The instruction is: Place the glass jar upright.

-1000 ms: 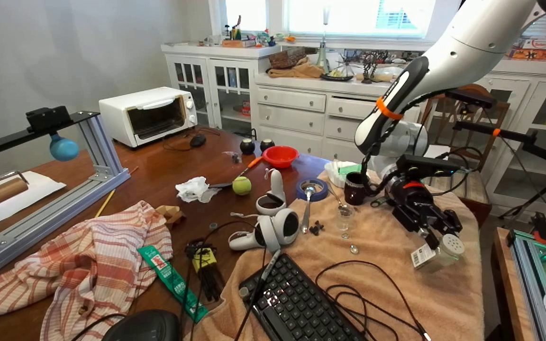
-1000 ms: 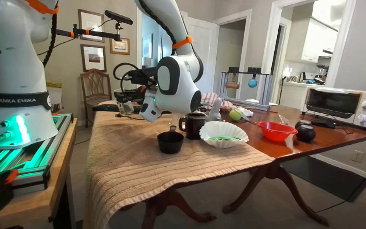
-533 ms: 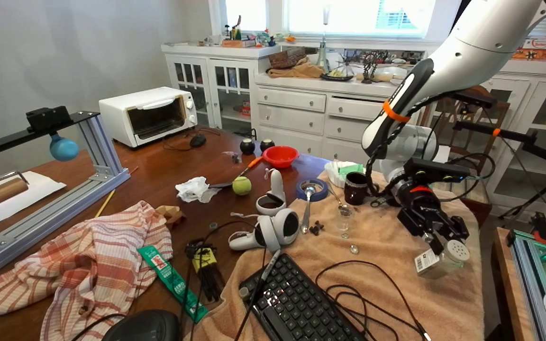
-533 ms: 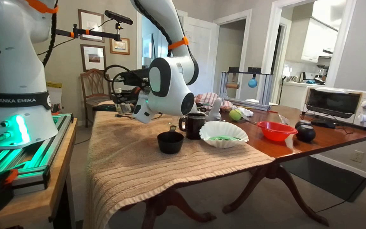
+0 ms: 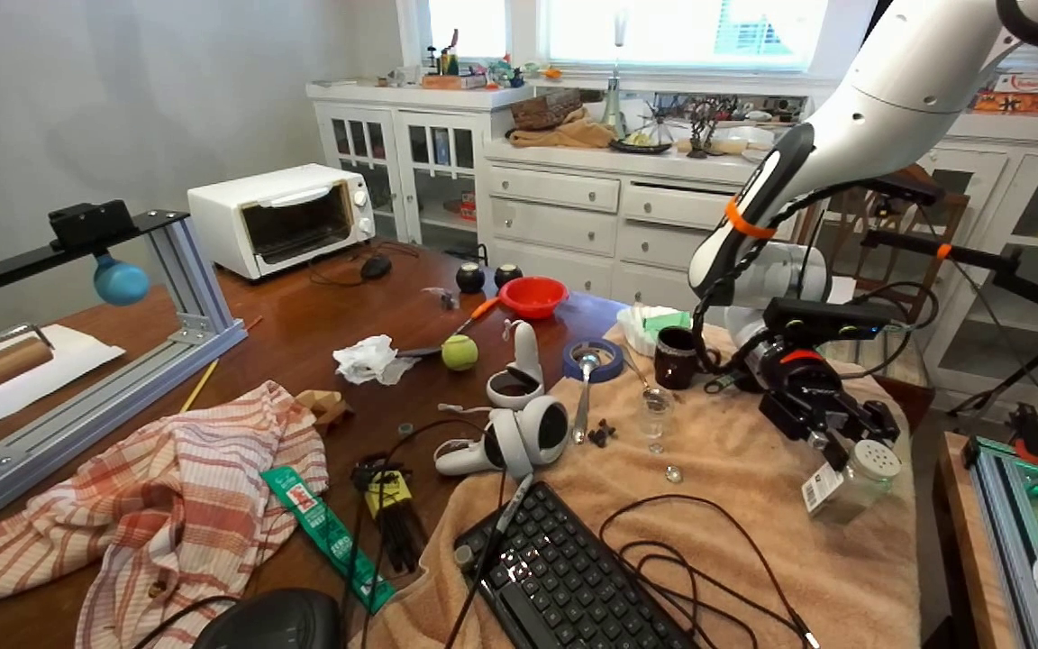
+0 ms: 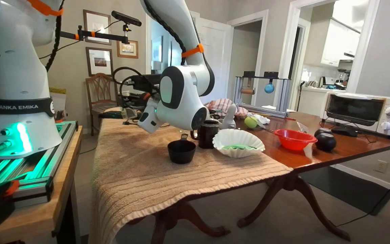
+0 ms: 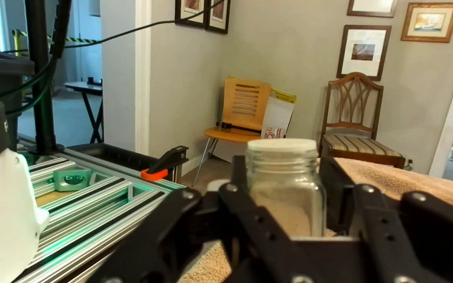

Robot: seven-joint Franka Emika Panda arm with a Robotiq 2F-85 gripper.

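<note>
The glass jar (image 5: 863, 494) is clear, with a white perforated lid and a pale label on its side. My gripper (image 5: 860, 440) is shut on it, one finger on each side. In the wrist view the jar (image 7: 291, 196) stands straight between the fingers, lid away from the palm; its lower part is hidden by the gripper. In an exterior view it leans, lid to the upper right, low over the tan towel (image 5: 726, 469). In an exterior view the jar (image 6: 129, 114) is small beyond the arm. I cannot tell if its base touches the towel.
A black keyboard (image 5: 564, 577) and loose cables (image 5: 663, 586) lie left of the jar. A small clear glass (image 5: 657, 416) and a dark mug (image 5: 677, 361) stand farther back. A black measuring cup (image 6: 181, 153) and a white paper filter (image 6: 238, 144) sit on the towel.
The gripper and the jar have moved together, to the right and latterly slightly up in an exterior view, but hardly at all in the other exterior view. The grip has not visibly changed.
</note>
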